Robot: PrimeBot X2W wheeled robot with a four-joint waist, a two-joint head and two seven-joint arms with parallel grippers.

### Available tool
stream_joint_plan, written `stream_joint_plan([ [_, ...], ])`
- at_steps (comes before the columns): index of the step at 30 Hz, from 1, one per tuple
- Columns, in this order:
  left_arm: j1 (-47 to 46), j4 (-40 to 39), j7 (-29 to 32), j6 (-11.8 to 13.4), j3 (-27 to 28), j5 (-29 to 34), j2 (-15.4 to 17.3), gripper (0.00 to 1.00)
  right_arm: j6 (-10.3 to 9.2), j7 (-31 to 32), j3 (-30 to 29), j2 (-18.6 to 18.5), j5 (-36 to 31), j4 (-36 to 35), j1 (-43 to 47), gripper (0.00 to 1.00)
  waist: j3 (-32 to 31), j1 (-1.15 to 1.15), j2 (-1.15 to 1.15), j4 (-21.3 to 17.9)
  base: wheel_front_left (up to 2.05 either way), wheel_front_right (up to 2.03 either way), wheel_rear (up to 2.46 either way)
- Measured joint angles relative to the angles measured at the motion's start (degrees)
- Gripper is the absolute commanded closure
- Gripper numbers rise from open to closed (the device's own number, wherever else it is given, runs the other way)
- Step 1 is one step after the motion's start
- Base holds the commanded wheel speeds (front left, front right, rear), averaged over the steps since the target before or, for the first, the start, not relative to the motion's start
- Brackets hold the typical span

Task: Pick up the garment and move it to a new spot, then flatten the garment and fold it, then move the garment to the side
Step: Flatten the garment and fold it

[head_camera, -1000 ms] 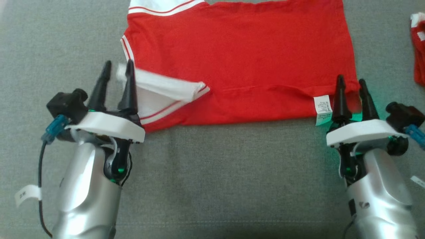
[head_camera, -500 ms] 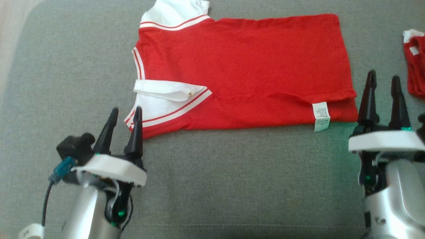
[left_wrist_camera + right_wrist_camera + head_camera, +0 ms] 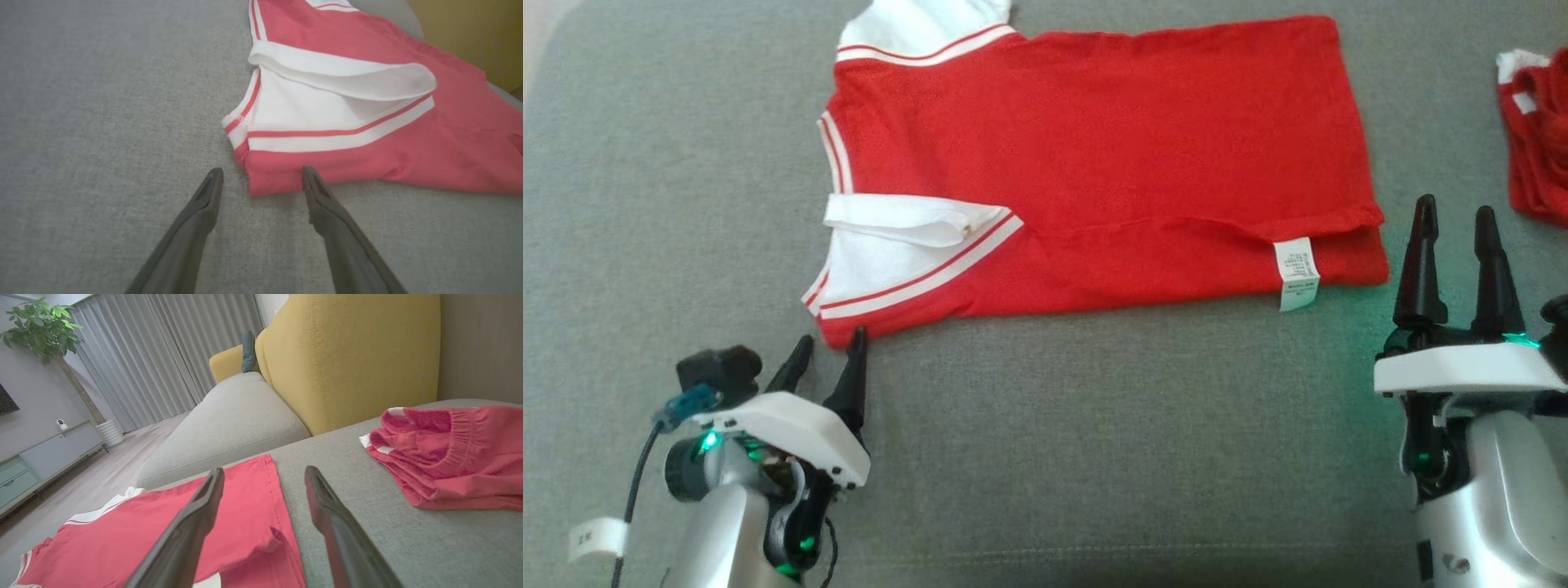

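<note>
Grey couch cushion (image 3: 1045, 441) fills most of the head view, and both arms sit low on it. The left gripper (image 3: 832, 336) has its fingers spread wide with nothing between them, so it's empty. Its tips are right at the near left corner of the shirt (image 3: 1094, 147). In the left wrist view that red corner pokes in between the two fingers, and one tip sits right over the hem. I honestly can't tell if it's touching the cloth or just above it.

The right gripper (image 3: 1454, 206) is just as wide and also empty. It's parked just off the shirt's right end, over bare cushion.

The shirt itself is red with white striped trim and lies spread out across the middle of the cushion. Its near long edge is turned over on itself, so a small white label (image 3: 1296, 273) shows. At the left end a white flap (image 3: 907, 220) is folded over onto the red.

Further right, apart from the shirt, there's a bunched-up red pile of cloth (image 3: 1535, 139). The right wrist view shows a yellow backrest (image 3: 351, 355) behind it. Beyond that are grey curtains (image 3: 171, 351) and a plant (image 3: 36, 322).
</note>
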Motion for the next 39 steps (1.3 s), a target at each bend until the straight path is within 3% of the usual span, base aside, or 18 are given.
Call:
stream_joint_plan([
  [6,-0.6,0.6,1.5,0.3,0.7,-1.0,0.2,0.00,0.00,0.0,-0.3,0.0,0.0,0.0,0.0,0.00,0.8,0.00,0.00,-1.2,0.00,0.00,0.00],
  [7,-0.8,0.7,1.6,0.3,0.8,-1.1,0.2,0.05,0.00,0.0,-0.3,0.0,0.0,0.0,0.0,0.00,0.9,0.00,0.00,-1.3,0.00,0.00,0.00],
  [9,-1.3,1.0,1.8,0.3,1.0,-1.8,0.2,0.30,0.00,0.2,-0.3,0.0,0.0,0.1,0.0,0.00,1.0,0.00,0.00,-1.5,0.00,0.00,0.00],
  [13,-1.8,1.9,2.0,0.2,1.2,-2.8,0.2,0.95,0.00,2.2,-0.6,0.0,-0.5,1.0,0.0,0.00,1.2,0.00,0.00,-1.6,0.00,0.00,0.00],
  [14,-1.8,2.0,2.0,0.2,1.2,-2.9,0.2,1.00,0.00,2.9,-0.7,0.0,-0.9,1.6,0.0,0.00,1.3,0.00,0.00,-1.6,0.00,0.00,0.00],
  [30,-2.3,-1.4,-1.0,-0.1,-0.7,-3.4,-0.5,1.00,0.00,9.9,-1.9,0.0,-3.6,15.5,-4.2,0.00,1.9,0.00,0.00,1.3,0.00,0.00,0.00],
  [31,-2.3,-1.6,-1.2,-0.2,-0.8,-3.4,-0.6,1.00,0.00,10.4,-1.7,0.0,-3.6,16.1,-4.8,0.11,1.9,0.00,0.00,1.4,0.00,0.00,0.00],
  [32,-2.3,-1.6,-1.2,-0.2,-0.8,-3.4,-0.6,1.00,0.00,10.4,-1.7,0.0,-3.6,16.1,-4.8,0.47,1.9,0.00,0.00,1.4,0.00,0.00,0.00],
  [34,-2.3,-1.8,-1.5,-0.2,-1.1,-3.4,-0.7,1.00,0.00,11.4,-1.5,0.0,-3.6,17.0,-5.8,0.79,1.7,0.00,0.00,1.6,0.00,0.00,0.00],
  [35,-2.3,-2.1,-1.8,-0.2,-1.2,-3.4,-0.8,1.00,0.00,12.2,-1.5,0.0,-3.6,17.3,-6.1,1.00,1.6,0.00,0.00,1.7,0.00,0.00,0.00],
  [39,-2.4,-3.4,-3.1,-0.2,-1.5,-3.6,-1.0,1.00,0.00,13.6,-1.1,0.0,-3.0,17.0,-6.2,1.00,0.8,0.00,0.00,1.7,0.00,0.00,0.00],
])
